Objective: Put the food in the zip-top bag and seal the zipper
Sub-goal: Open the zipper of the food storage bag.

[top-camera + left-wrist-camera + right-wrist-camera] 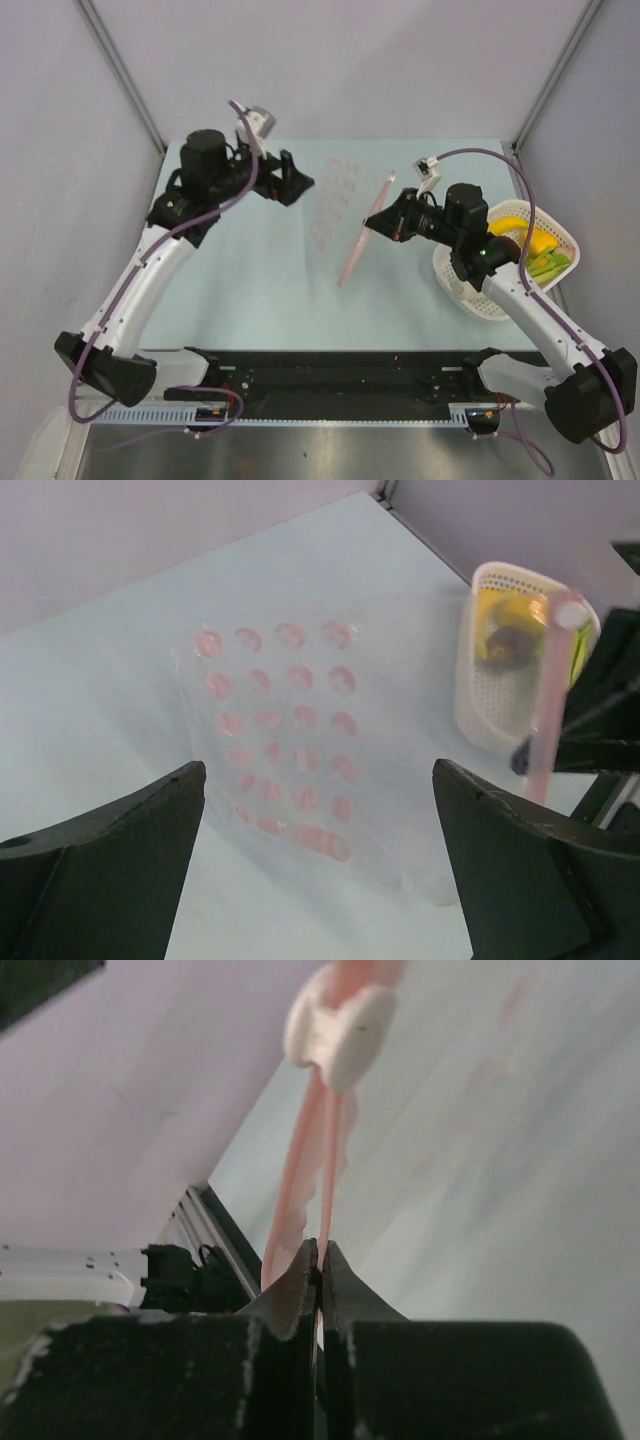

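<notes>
The zip-top bag (335, 205) lies clear and crinkly on the table, with rows of pink spots (290, 730). Its zipper (360, 240), a pink strip, is lifted along the bag's right edge. My right gripper (373, 222) is shut on the zipper (312, 1160), below the white slider (340, 1020). My left gripper (297, 175) hovers open at the bag's left side, with the bag showing between its fingers (100, 880) and nothing held. The food sits in the white basket (460, 285): a yellow banana (520, 228), a dark fruit (508, 233) and a green leek (550, 265).
The basket (470, 710) stands at the table's right edge, just behind my right arm. Grey walls close in the table on the left, back and right. A black rail (340, 365) runs along the near edge.
</notes>
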### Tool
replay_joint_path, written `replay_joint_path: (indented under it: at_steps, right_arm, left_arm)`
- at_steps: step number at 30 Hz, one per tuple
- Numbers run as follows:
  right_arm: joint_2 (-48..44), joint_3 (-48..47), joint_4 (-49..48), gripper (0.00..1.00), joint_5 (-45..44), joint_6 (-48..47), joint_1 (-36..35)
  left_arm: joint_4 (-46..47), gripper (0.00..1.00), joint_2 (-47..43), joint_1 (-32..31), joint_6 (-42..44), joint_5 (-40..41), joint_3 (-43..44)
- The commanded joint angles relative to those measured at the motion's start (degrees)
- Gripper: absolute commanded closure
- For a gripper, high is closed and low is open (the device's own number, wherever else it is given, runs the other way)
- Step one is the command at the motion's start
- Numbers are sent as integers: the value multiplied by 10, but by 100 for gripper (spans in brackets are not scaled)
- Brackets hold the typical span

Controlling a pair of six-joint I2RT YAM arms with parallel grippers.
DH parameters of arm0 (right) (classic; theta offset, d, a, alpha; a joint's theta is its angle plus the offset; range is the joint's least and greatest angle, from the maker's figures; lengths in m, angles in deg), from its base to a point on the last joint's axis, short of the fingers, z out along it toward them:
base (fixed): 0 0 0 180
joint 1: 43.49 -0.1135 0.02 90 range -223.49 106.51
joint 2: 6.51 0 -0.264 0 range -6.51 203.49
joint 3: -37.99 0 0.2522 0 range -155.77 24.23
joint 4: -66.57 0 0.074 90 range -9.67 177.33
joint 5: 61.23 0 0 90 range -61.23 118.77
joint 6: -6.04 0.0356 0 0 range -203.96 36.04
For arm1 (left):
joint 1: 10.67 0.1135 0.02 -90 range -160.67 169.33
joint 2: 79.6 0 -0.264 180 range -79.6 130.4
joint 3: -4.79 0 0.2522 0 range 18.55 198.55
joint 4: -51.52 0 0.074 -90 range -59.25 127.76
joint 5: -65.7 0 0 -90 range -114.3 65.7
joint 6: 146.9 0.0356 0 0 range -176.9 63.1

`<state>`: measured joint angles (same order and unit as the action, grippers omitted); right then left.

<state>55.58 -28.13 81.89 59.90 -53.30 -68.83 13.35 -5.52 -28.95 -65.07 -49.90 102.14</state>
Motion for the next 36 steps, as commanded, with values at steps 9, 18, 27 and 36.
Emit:
replay_joint_path:
  at_steps: [9, 18, 27, 36]
  right_arm:
    - [40, -37, 0, 100, -1, 102, -10]
    - [44, -50, 20, 100, -22, 79, -31]
    - [52, -60, 18, 100, -33, 72, -44]
    - [42, -64, 72, 100, -58, 29, -40]
  left_arm:
    - [-37, 20, 4, -253, 71, 178, -29]
    - [-28, 27, 55, -290, 47, 190, -2]
    - [-15, 33, 80, -298, 40, 216, 14]
    - [-36, 76, 89, -280, 59, 285, 21]
